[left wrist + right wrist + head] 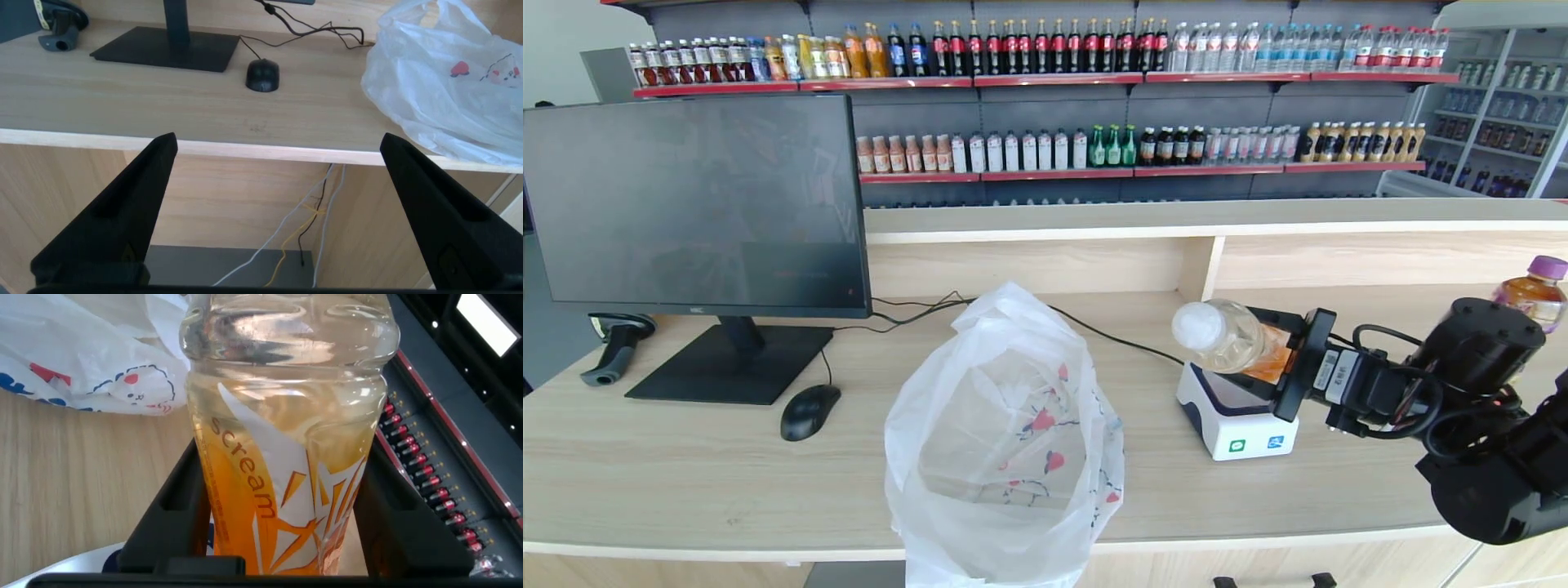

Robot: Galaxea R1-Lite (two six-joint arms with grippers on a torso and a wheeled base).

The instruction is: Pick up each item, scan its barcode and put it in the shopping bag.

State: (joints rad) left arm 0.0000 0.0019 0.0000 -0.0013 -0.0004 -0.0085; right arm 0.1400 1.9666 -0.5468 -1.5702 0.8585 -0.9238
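My right gripper [1278, 355] is shut on a clear bottle with an orange label [1232, 336], holding it on its side just above the white barcode scanner [1232, 418], white cap toward the bag. Up close, the bottle [286, 457] sits squeezed between the black fingers [184, 498]. The white shopping bag [1005, 441] stands open at the counter's front middle, left of the scanner. My left gripper [274, 212] is open, a little above counter height and in front of the counter edge, with nothing between its fingers. The bag [453, 77] lies beyond it on the counter.
A monitor [694, 204] stands on the left of the counter [686, 474], with a mouse [809, 411] and a handheld scanner [614, 347] near it. A purple-capped bottle [1535, 292] stands at the far right. Cables run behind the bag. Shelves of drinks fill the back.
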